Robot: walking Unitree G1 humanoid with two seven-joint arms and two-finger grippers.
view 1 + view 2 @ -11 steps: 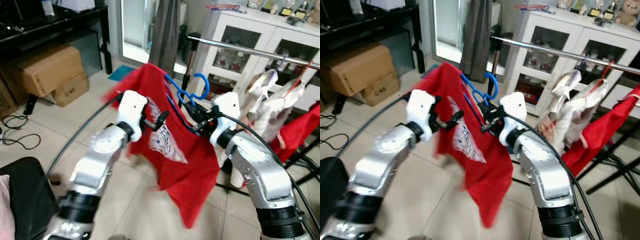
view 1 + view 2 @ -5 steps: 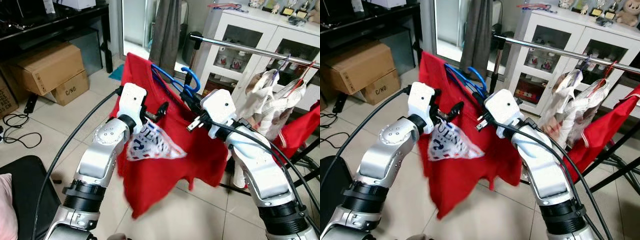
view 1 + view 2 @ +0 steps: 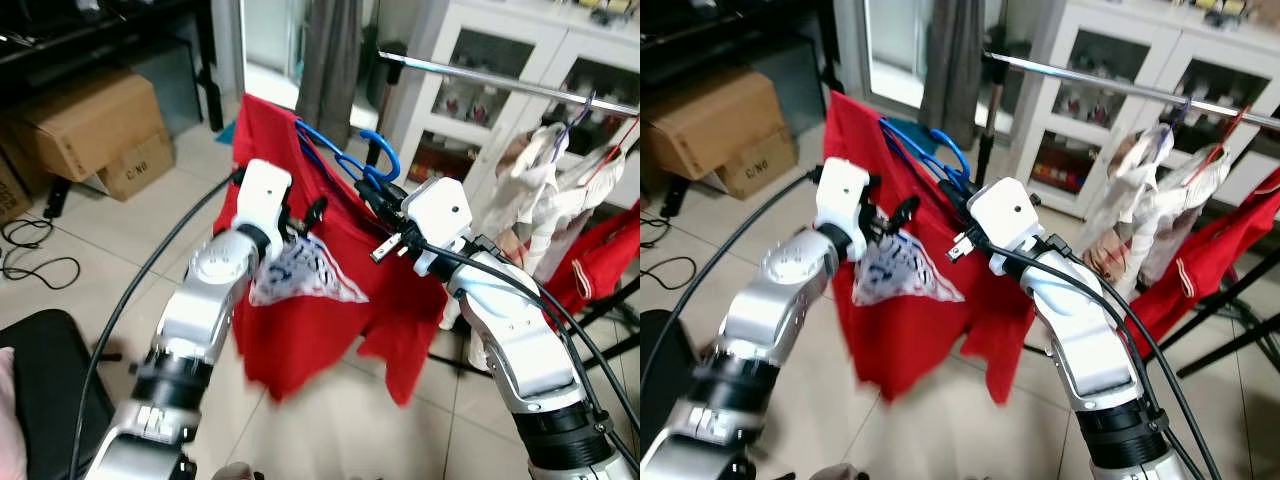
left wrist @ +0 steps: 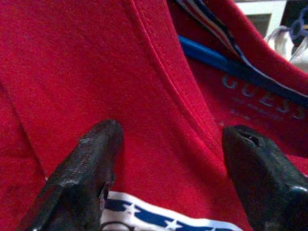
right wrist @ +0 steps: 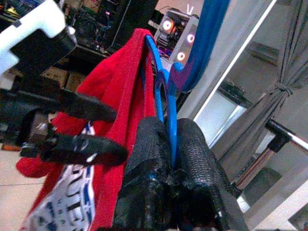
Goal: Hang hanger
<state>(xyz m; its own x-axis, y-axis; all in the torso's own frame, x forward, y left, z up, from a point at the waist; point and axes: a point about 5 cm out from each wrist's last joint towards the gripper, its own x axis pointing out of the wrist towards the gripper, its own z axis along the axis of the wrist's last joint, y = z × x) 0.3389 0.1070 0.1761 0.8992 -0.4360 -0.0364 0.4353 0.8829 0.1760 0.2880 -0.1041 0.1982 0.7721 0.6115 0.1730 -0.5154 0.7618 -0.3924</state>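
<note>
A blue hanger (image 3: 372,158) carries a red T-shirt (image 3: 300,320) with a white and blue print. My right gripper (image 5: 171,144) is shut on the hanger's neck just under the hook, holding it in the air in front of me, left of and below the near end of the metal rail (image 3: 480,76). My left gripper (image 4: 168,154) is open against the shirt's front near the collar. Its fingers (image 4: 86,168) are spread wide, with red cloth and part of the print showing between them. The shirt hangs down between both arms.
White garments (image 3: 540,190) and a red one (image 3: 610,265) hang further right on the rail, before a white glass-door cabinet (image 3: 470,40). Cardboard boxes (image 3: 85,125) stand at left, cables (image 3: 30,265) lie on the tiles, and a black seat (image 3: 40,390) is lower left.
Over the second, my right gripper raised the hanger and carried it left; the shirt swung and spread out under it. My left gripper stayed at the shirt's front. The view dipped slightly.
</note>
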